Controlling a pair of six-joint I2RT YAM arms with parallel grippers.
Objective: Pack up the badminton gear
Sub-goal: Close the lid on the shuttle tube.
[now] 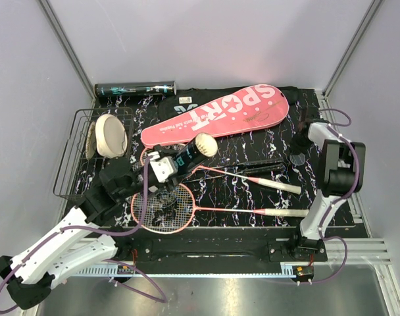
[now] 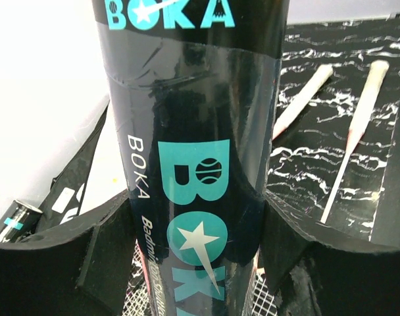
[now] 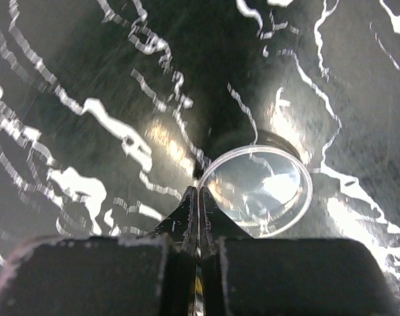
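**Ana:** Lilac walls close round a black surface (image 1: 239,197) veined with white. Why is the left tool (image 1: 162,168) holding its load over the racket heads?

**Ben:** It is clamped round a dark glossy tube (image 2: 200,164) lettered BOKA in teal. The tube's mouth points toward 2 o'clock, and white feather shuttlecocks (image 1: 205,143) show at it. I'd guess the tube is kept steady there so it can be capped.

**Ana:** And the right tool (image 3: 198,207)?

**Ben:** Its jaws are fully together, with the tips at the 8 o'clock edge of a clear round plastic lid (image 3: 256,191). The lid lies flat at about 3 o'clock on the surface, well apart from the tube. I cannot tell whether the thin rim is pinched between the tips.

**Ana:** Where is the rest of the gear?

**Ben:** Two pink-framed rackets (image 1: 164,209) lie side by side, their heads beneath the held tube and their white handles pointing to 3 o'clock. A pink oval racket case (image 1: 220,113) printed SPORT rests on a black bag (image 1: 187,97) at 12 o'clock. A second dark tube (image 1: 135,87) lies along the back wall at 11 o'clock.
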